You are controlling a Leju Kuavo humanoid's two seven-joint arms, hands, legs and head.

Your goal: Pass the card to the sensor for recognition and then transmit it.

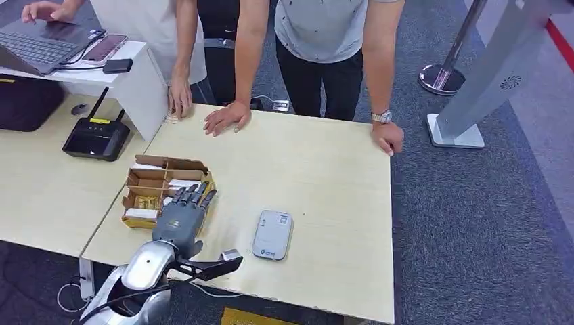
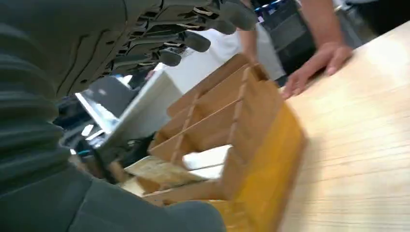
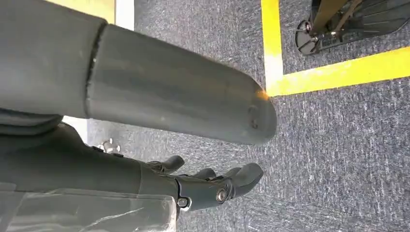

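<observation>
A brown cardboard box (image 1: 162, 177) with several compartments sits on the left part of the light wood table (image 1: 325, 169). White cards (image 1: 141, 213) lie in its compartments; in the left wrist view one white card (image 2: 208, 157) lies inside the box (image 2: 251, 125). My left hand (image 1: 181, 215) hovers over the box's near right side, fingers (image 2: 193, 41) stretched out and apart, holding nothing. The grey-white sensor (image 1: 273, 234) lies flat on the table, to the right of that hand. My right hand (image 3: 145, 92) hangs over grey carpet, its fingers (image 3: 227, 186) loosely bent and empty.
People stand along the table's far edge, with their hands (image 1: 227, 116) resting on it. A black router (image 1: 97, 139) sits on the adjoining left table, a laptop (image 1: 37, 44) and phone (image 1: 103, 47) on a raised shelf behind. A silver stand (image 1: 474, 88) rises at right.
</observation>
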